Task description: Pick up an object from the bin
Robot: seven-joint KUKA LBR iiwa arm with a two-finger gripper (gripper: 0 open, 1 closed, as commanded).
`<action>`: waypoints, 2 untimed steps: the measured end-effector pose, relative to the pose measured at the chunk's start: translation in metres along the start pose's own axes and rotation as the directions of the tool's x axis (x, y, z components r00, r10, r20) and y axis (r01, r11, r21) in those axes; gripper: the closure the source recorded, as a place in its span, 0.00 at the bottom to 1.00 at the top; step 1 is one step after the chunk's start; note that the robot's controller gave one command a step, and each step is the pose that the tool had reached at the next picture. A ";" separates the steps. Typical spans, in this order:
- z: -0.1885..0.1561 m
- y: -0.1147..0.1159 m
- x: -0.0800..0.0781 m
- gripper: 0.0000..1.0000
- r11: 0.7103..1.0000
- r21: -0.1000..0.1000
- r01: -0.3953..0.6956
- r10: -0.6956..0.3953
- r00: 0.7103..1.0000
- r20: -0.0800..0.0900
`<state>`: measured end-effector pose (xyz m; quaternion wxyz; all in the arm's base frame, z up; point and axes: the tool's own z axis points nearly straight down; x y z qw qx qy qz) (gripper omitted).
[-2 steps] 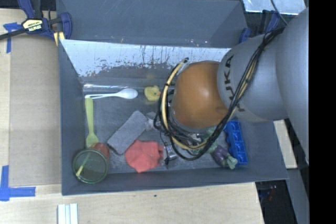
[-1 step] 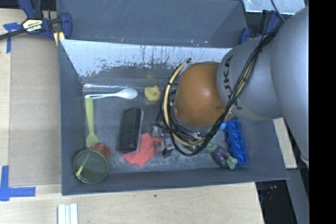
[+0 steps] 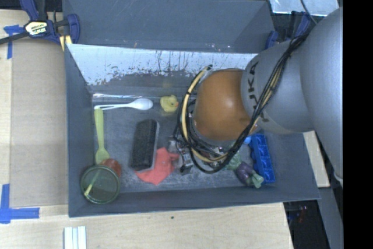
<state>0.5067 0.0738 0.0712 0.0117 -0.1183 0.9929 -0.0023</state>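
Several loose items lie spread on the floor of the grey bin [image 3: 76, 125]. The arm enters from the right, and its orange wrist cover [image 3: 218, 105] with looped cables hangs over the right half of the floor. The gripper [image 3: 182, 157] shows as dark metal parts below that cover, low over the front middle of the bin. Whether the claw is open or closed cannot be told.

Nearest item: a red, crumpled-looking piece [image 3: 156, 171] at the front middle, just left of the gripper; contact cannot be confirmed. A black oblong block [image 3: 144, 143] lies just left of that piece. Further back are a small yellow object [image 3: 169, 104] and a white spoon [image 3: 131, 105]. A blue studded brick [image 3: 261, 158] and a purple-and-green item [image 3: 249, 175] lie at front right. A green utensil [image 3: 99, 136] and a round green dish [image 3: 100, 184] occupy front left.
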 end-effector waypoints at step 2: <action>-0.108 0.006 -0.004 1.00 0.995 0.000 -0.103 0.103 0.995 0.004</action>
